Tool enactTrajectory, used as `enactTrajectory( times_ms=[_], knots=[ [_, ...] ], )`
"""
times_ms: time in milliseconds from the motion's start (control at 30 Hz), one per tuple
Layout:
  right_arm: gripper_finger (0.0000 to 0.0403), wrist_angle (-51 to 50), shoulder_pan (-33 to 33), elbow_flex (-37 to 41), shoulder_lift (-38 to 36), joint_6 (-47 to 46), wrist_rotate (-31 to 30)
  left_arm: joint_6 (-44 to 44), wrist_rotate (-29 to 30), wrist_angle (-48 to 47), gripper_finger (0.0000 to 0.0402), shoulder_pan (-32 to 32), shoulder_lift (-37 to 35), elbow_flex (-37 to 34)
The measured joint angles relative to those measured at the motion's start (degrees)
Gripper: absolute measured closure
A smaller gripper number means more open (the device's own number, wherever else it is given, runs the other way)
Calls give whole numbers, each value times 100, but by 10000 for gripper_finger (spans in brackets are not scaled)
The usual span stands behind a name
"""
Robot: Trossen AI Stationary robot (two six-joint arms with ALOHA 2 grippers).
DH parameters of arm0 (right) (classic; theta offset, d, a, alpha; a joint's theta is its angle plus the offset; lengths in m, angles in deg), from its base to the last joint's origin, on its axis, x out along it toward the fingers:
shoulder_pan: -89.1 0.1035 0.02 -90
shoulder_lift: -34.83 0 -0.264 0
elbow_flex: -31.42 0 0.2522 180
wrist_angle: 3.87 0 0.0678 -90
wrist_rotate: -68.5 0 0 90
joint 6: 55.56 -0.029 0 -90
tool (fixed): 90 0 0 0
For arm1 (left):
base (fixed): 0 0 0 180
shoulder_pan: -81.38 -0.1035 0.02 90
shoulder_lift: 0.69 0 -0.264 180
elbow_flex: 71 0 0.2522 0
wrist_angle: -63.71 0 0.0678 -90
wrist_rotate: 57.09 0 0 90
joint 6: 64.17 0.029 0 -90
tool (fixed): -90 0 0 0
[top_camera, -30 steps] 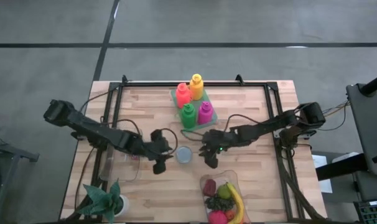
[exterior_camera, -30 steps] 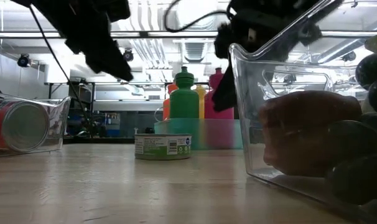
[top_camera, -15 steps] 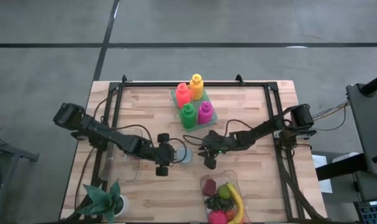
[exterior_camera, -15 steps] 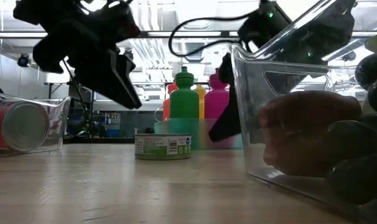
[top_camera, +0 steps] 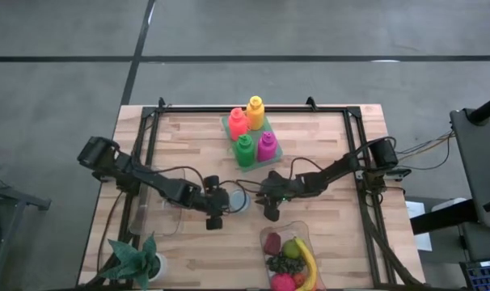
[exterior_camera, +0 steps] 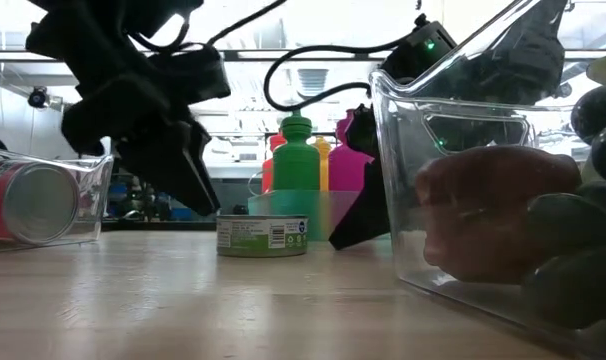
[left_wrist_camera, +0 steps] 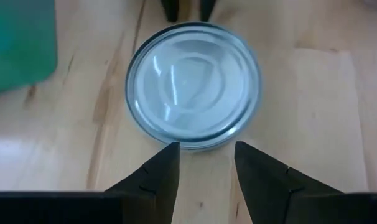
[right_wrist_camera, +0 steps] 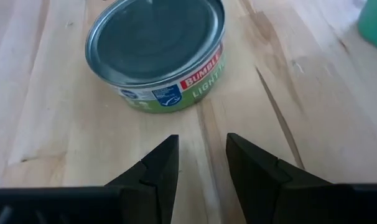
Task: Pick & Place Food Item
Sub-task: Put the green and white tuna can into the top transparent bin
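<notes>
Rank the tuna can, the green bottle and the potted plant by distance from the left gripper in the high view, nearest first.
1. Tuna can, right beside the left gripper at mid-table.
2. Green bottle, in the tray toward the far edge.
3. Potted plant, at the near left corner; clearly farther than the bottle.

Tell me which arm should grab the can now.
Probably left. The left gripper hangs right beside the can, almost over it; the right gripper stands farther off, with narrower jaws. Neither touches it.
</notes>
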Motion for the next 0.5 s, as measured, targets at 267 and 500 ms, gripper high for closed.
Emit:
enactTrajectory(
  times_ms=[267, 500],
  knots=[
    [269, 244, -2, -49, 9, 308, 8, -122, 18, 7, 242, -144, -4, 0],
    [269, 261, -17, -58, 34, 513, -49, -20, 19, -9, 242, -181, 0, 0]
  ],
)
